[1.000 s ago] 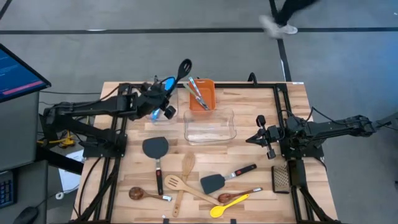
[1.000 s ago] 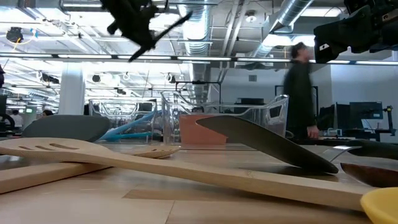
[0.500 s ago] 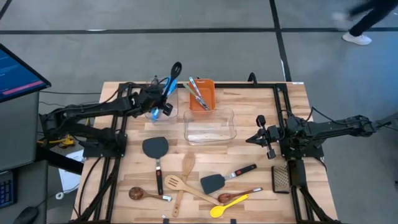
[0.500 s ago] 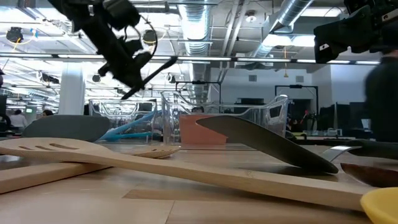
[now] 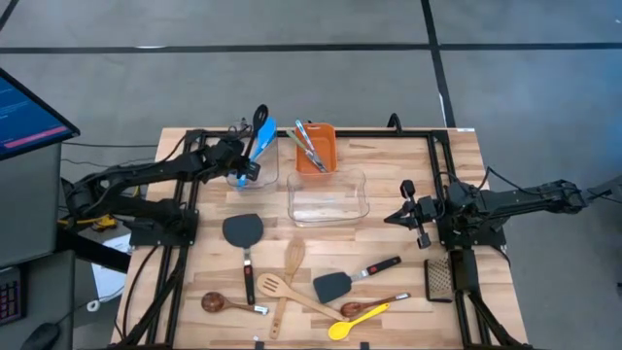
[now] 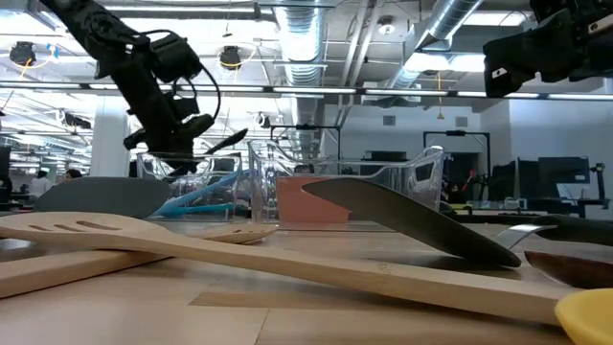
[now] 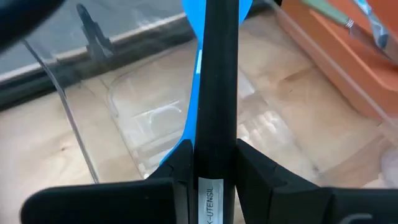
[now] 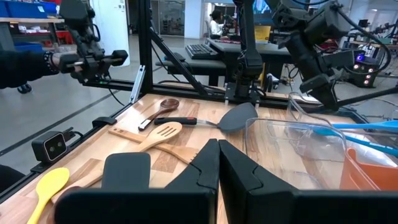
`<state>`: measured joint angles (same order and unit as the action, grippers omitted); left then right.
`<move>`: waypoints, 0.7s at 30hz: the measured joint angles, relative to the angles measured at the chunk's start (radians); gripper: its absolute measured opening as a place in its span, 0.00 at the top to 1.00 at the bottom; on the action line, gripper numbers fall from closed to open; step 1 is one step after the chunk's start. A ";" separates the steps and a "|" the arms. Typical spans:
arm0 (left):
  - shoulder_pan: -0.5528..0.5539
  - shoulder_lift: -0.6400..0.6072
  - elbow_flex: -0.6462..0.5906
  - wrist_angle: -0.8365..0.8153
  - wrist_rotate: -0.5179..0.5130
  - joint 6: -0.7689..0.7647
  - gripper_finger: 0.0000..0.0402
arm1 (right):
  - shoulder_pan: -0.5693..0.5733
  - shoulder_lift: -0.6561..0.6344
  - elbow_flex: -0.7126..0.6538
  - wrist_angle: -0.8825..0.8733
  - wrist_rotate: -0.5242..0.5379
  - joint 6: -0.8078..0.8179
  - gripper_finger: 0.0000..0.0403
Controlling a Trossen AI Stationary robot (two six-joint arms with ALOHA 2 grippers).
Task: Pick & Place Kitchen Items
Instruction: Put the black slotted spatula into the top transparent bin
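The left gripper is clamped on the handle of a black slotted spoon — the handle runs straight between its fingers, the bowl end angling up and away. Directly beneath the gripper sits a small clear tub holding a blue spatula, just beside the slotted spoon. The right gripper waits with fingers pressed together, empty — the loose utensils, among them a yellow spoon, lie well apart from it.

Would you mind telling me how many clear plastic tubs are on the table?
2. A small tub at the table's back left holds blue utensils; a larger tub stands mid-table, near the orange bin.
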<state>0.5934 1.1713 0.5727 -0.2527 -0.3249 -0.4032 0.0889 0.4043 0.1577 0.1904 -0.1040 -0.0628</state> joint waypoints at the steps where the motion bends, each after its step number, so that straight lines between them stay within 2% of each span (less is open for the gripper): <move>1: 0.003 0.000 -0.008 0.003 0.001 0.000 0.85 | 0.000 0.000 0.000 -0.001 0.000 0.000 1.00; 9: 0.046 0.000 -0.084 0.034 0.089 -0.045 0.85 | 0.000 0.000 0.000 -0.006 0.000 0.000 1.00; 17: 0.052 -0.002 -0.123 0.096 0.095 -0.051 0.85 | 0.000 0.000 0.000 -0.006 0.000 0.000 1.00; 21: 0.052 -0.002 -0.125 0.117 0.097 -0.047 0.81 | 0.000 0.000 0.000 -0.007 0.000 0.000 1.00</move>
<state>0.6453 1.1695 0.4479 -0.1359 -0.2276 -0.4503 0.0890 0.4046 0.1578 0.1837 -0.1039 -0.0628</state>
